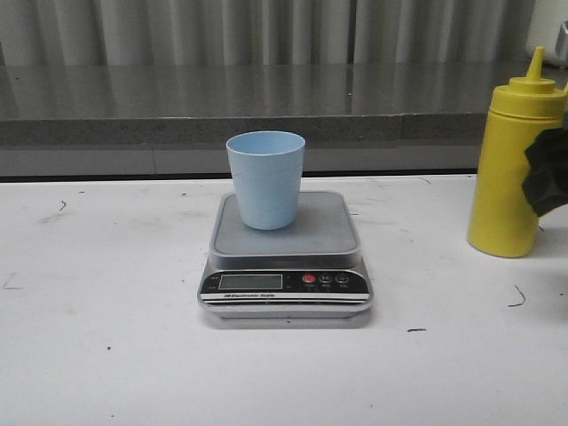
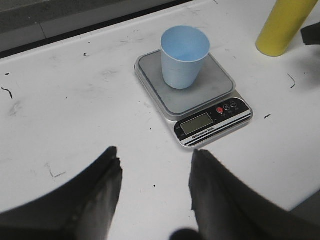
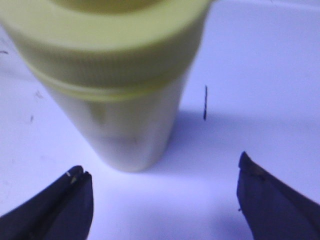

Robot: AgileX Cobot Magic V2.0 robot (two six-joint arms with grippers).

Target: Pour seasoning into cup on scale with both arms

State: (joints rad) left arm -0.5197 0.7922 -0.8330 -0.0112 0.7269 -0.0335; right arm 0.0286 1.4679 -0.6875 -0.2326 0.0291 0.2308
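A: Where is the right gripper [image 3: 162, 197] at the moment?

B: Right up against the seasoning [image 1: 509, 169]. Its jaws are spread wide, wider than the bottle, and nothing is between the tips. In the right wrist view the bottle stands upright on the table just ahead of the gap, nearer one finger [image 3: 70, 197] than the other, with bare tabletop on the far side. From the front only a black part of the gripper shows, overlapping the bottle's right flank at the frame edge.

A: And the left gripper [image 2: 155, 175]?

B: Also parted, empty, hovering above the white table [image 1: 106, 337]. The scale [image 2: 210, 122] lies ahead of it and slightly toward its right finger, display panel facing back at the gripper. The cup [image 2: 184, 57] stands upright on the platform, beyond the panel, mouth open upward.

A: Room to move?

B: Open table lies between the left fingers and the scale's near edge, and more out to the gripper's left side. Between the scale and the seasoning there is a clear strip; the two are well apart.

A: Anything bounding the space?

B: A dark stone ledge [image 1: 222, 115] runs along the table's far edge, behind the cup and bottle. The table shows only small dark scuff marks.
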